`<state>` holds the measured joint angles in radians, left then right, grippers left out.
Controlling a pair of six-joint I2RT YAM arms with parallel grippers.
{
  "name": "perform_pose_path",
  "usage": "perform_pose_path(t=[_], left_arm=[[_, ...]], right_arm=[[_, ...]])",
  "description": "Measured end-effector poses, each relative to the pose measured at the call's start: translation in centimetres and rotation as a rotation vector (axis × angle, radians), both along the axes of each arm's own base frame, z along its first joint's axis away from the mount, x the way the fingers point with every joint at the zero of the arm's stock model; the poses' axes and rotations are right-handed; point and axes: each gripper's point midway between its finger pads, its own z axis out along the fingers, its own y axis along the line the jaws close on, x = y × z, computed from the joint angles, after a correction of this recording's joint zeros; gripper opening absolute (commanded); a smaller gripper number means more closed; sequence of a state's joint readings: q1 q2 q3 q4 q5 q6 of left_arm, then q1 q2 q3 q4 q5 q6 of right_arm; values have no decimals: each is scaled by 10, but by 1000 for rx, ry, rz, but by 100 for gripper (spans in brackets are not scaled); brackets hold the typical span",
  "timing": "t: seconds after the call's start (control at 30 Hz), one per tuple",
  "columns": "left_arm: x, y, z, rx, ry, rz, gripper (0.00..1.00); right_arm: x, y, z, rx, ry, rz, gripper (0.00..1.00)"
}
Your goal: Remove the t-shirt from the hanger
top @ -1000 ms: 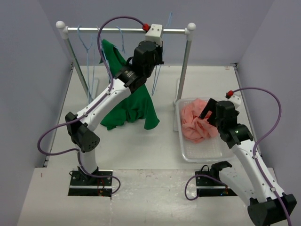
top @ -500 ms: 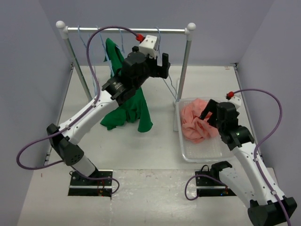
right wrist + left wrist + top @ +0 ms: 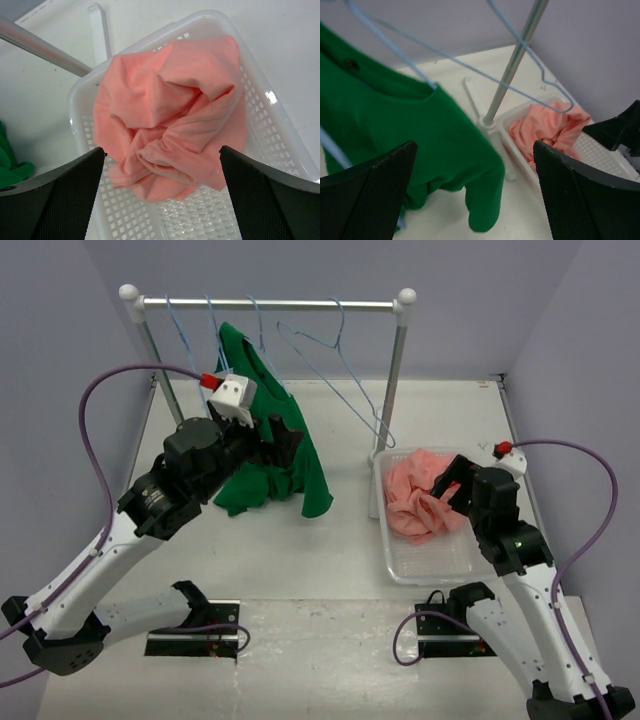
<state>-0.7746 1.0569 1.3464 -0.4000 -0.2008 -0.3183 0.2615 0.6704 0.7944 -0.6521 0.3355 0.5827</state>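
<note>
1. While the salmon-pink t-shirt [image 3: 415,498] lay bunched up in the white basket [image 3: 440,568] at the middle right of the top view, it was off the hanger and apart from it.
2. The hanger [image 3: 362,390] was thin and pale blue. It hung bare from the rail [image 3: 300,304] at the top middle. It tilted so that its low corner came near the right post, just above the far edge of the basket.
3. A dark green shirt [image 3: 290,475] hung on another blue wire at the upper left of the rail. Its low part lay on the table [image 3: 330,540].
4. The left jaws sat left of the middle of the top view, close in front of the green shirt. In the left wrist view they stood wide open and held nothing. The green shirt filled the left of that view, and the pink cloth showed at the right.
5. The right jaws hung over the basket. In the right wrist view they were also wide open and held nothing, with the t-shirt right under them in the middle of the frame.
</note>
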Motion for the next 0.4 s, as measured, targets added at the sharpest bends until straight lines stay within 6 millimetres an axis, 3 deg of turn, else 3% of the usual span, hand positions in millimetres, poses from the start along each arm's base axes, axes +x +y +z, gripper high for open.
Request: perform_pose_path(t=[0.23,0.4], left_arm=[[-19,52,-67,82,152,169,100],[-30,66,-85,82,175,193,100]], right_arm=[[-8,-4,-2,24,13,-35,99],[-12,-4,1,50,-6,-47,99]])
